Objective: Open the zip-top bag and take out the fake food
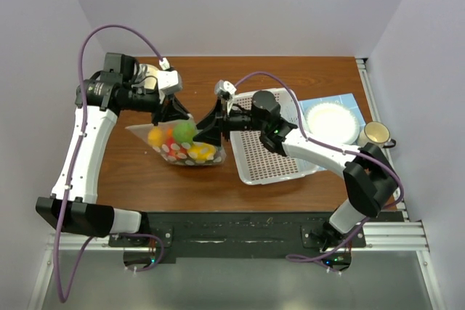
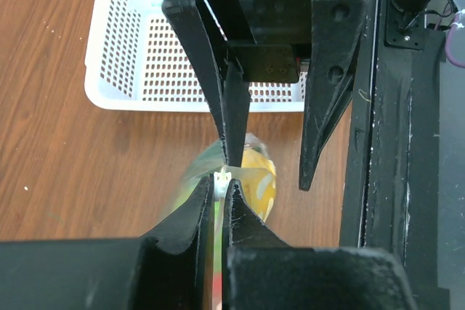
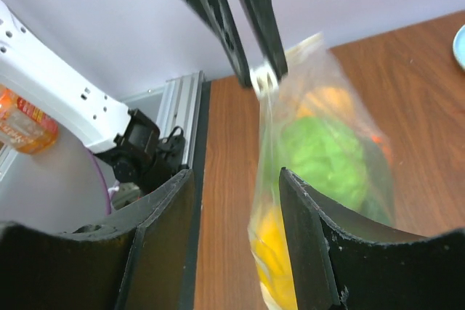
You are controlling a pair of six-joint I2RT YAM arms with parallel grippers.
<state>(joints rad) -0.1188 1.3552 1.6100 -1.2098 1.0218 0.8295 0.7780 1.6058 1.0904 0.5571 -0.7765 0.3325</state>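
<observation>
**STEP IN HAND: OPENING THE SEAL**

The left gripper is clamped on the top edge of the zip-top bag, which is held in the air above the table beside the basket. The right gripper has its jaws apart, with the bag edge between them. Next move: grip one lip and pull; the seal appears closed. The fake food shows through clear, dotted film.

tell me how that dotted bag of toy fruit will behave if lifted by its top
Probably floppy: the zip-top bag is thin clear film, sagging where the left gripper pinches it. Likely bottom-heavy, since the fake food bunches low inside. It may swing or slip, held only at one small spot.
</observation>
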